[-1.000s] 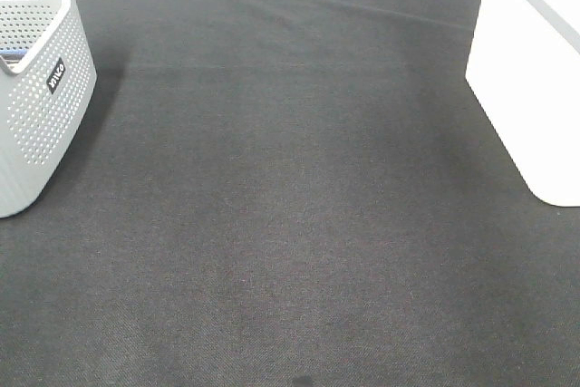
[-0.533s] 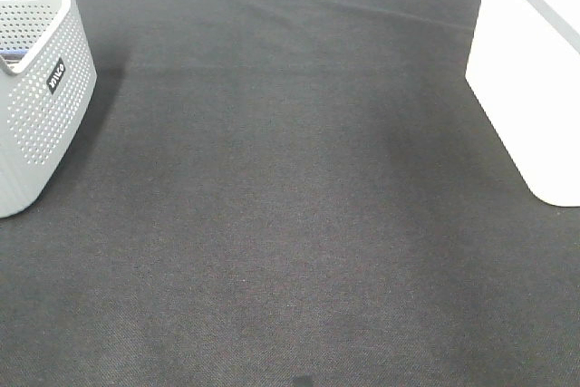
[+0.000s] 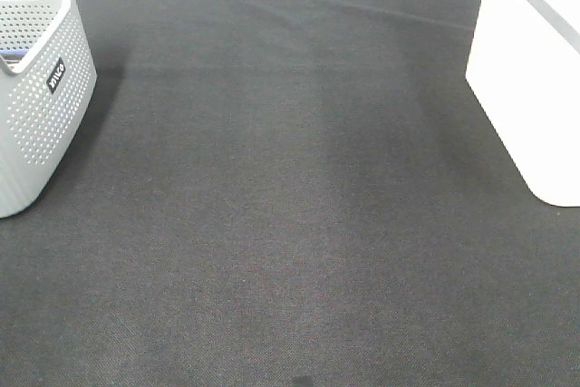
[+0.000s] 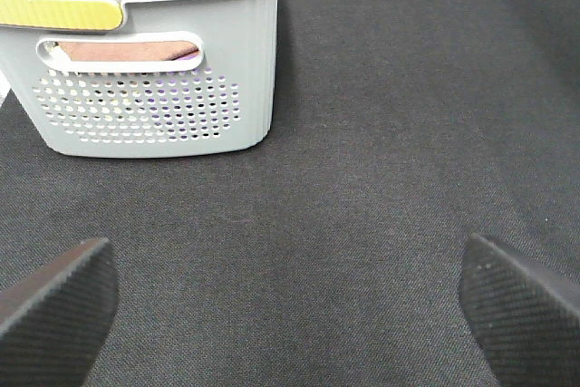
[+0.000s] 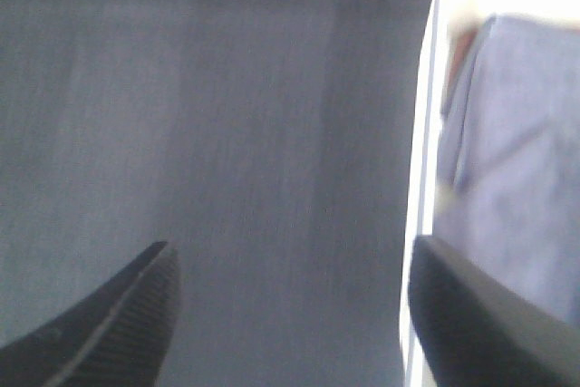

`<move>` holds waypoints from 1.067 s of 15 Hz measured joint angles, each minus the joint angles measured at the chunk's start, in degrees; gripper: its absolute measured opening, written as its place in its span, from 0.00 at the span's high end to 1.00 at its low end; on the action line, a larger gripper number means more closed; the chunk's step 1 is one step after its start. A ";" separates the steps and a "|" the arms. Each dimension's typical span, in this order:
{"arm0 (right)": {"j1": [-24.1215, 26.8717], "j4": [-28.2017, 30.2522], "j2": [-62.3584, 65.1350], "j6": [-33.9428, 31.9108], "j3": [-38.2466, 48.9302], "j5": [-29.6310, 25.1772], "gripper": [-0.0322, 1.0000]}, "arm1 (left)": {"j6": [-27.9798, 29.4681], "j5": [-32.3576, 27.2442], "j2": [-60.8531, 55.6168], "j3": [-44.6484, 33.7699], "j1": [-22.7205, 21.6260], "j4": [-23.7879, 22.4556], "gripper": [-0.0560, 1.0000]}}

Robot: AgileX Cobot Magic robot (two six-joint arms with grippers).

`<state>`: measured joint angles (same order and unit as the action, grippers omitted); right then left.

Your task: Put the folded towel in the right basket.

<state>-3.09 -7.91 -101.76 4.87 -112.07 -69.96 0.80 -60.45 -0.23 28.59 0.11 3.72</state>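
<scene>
Towel [image 5: 507, 178], bluish and blurred, seems to lie inside the white right basket [image 3: 535, 70], so the job looks done. Both grippers' jaws gape wide, empty: left gripper [image 4: 290, 301] faces the grey left basket [image 4: 154, 88] across the bench [image 3: 290, 206], right gripper [image 5: 290, 310] hangs beside the white wall.

dark woven cloth [image 3: 290, 206] covers table, evenly lit

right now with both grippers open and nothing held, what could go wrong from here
The right gripper hangs open close beside the white basket; a careless move could clip its wall. The bluish cloth inside is blurred, so whether it lies fully in cannot be told. The left gripper faces the grey basket and could nudge it if it advances.
</scene>
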 joint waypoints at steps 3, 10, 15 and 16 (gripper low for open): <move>0.00 1.15 12.72 -0.11 18.56 0.11 0.32 | 0.00 0.00 0.00 0.00 0.00 0.00 0.03; 0.00 1.66 39.42 -1.49 57.75 0.11 0.32 | 0.00 0.00 0.00 0.00 0.00 0.00 0.03; 0.00 4.53 63.66 -1.49 76.15 0.34 0.32 | 0.00 0.00 0.00 0.00 0.00 0.00 0.03; 0.00 4.93 67.90 -1.43 77.46 1.66 0.32 | 0.00 0.00 0.00 0.00 0.00 0.00 0.03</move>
<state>-3.09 -2.98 -33.86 3.44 -34.61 -68.30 0.80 -60.45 -0.23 28.59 0.11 3.72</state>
